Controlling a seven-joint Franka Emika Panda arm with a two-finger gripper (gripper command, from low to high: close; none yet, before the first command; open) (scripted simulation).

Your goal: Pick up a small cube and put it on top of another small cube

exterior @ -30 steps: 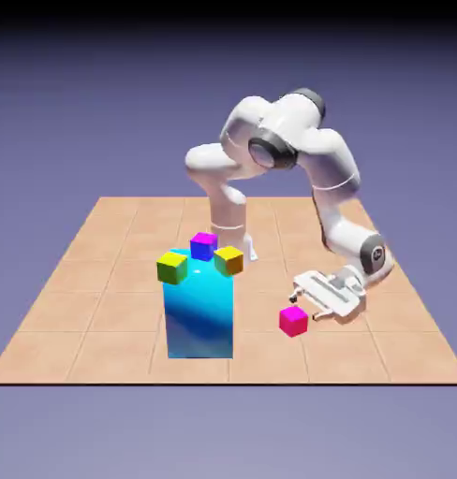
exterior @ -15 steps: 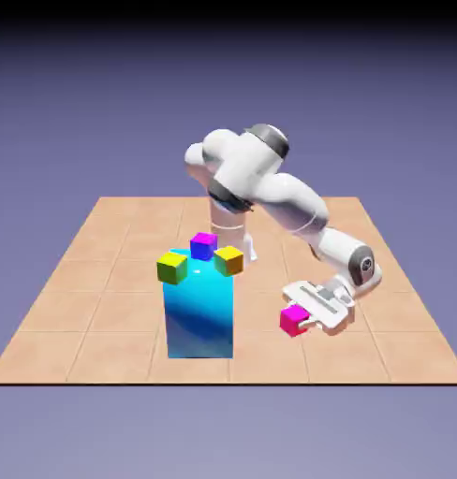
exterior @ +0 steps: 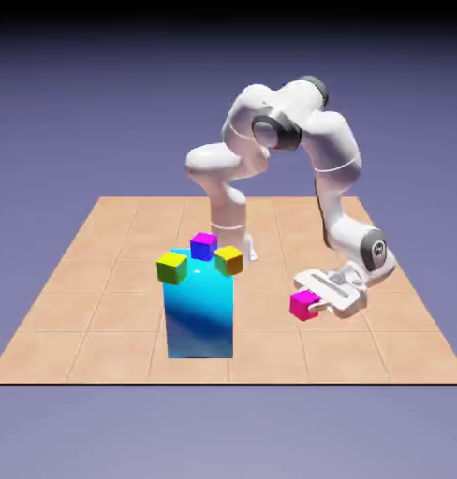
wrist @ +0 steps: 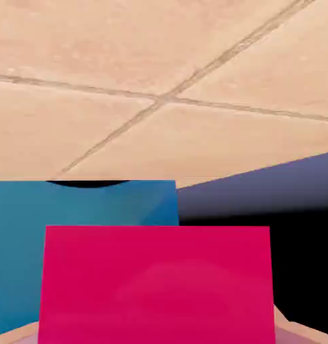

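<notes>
The small magenta-pink cube (exterior: pixel 303 304) hangs just above the tiled table, toward the exterior view's right, with my gripper (exterior: pixel 309 301) shut on it. In the hand view the cube (wrist: pixel 156 282) fills the lower half and hides my fingertips. A tall cyan-blue block (exterior: pixel 200 307) stands left of it. On its top rest a blue-purple cube (exterior: pixel 203 245), a green-yellow cube (exterior: pixel 171 268) and an orange-yellow cube (exterior: pixel 228 260). The hand view shows the cyan block (wrist: pixel 72 208) behind the held cube.
The tan tiled table (exterior: pixel 101 309) spreads around the block, its front edge near the exterior view's bottom. My white arm arches from the far edge down to the right side. The table's tiles (wrist: pixel 160 80) fill the top of the hand view.
My gripper moved onto the magenta cube, shut on it and raised it slightly off the table. The arm dipped forward and then rose back up.
</notes>
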